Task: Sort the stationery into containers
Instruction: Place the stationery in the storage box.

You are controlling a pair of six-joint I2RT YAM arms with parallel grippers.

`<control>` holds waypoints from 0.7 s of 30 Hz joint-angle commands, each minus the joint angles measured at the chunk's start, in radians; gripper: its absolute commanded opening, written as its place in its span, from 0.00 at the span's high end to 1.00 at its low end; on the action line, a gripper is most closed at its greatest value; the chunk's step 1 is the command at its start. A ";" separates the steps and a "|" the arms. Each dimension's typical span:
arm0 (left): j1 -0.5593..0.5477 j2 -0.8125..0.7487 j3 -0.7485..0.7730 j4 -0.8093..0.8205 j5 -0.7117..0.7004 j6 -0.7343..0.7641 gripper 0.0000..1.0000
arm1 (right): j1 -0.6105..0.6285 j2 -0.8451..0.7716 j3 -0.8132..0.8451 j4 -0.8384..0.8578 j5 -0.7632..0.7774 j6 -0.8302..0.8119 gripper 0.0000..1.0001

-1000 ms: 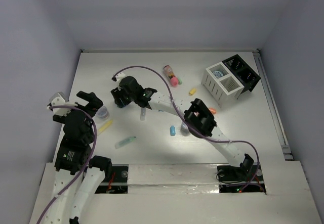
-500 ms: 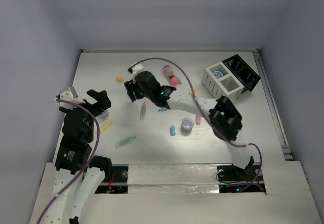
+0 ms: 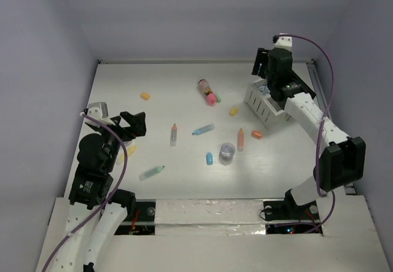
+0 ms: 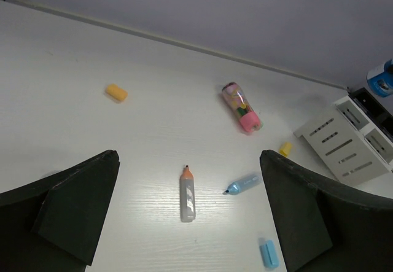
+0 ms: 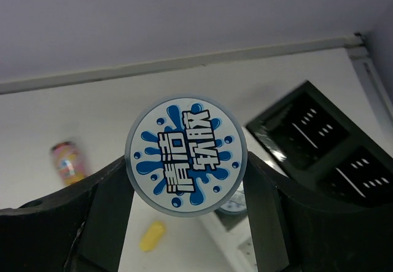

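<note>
The right gripper (image 3: 265, 69) has swung from mid-table to two o'clock, over the organizer (image 3: 263, 109) by the far-right edge of the table (image 3: 123, 81); pens (image 3: 174, 135) dot the centre. Left wrist: the left gripper (image 4: 188, 158) stands wide apart, open table ahead. Right wrist: fingers (image 5: 73, 223) clamp a round blue jar (image 5: 186, 155) left of the black compartments (image 5: 319, 143).

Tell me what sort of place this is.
Likely a robot test cell: a white wood-grain tabletop boxed by plain grey wall panels, with pastel pens scattered near a white-and-black slatted organizer.
</note>
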 commanded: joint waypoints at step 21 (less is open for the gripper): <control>-0.017 0.047 -0.003 0.059 0.033 0.021 0.01 | -0.146 0.070 -0.080 -0.016 -0.067 0.049 0.70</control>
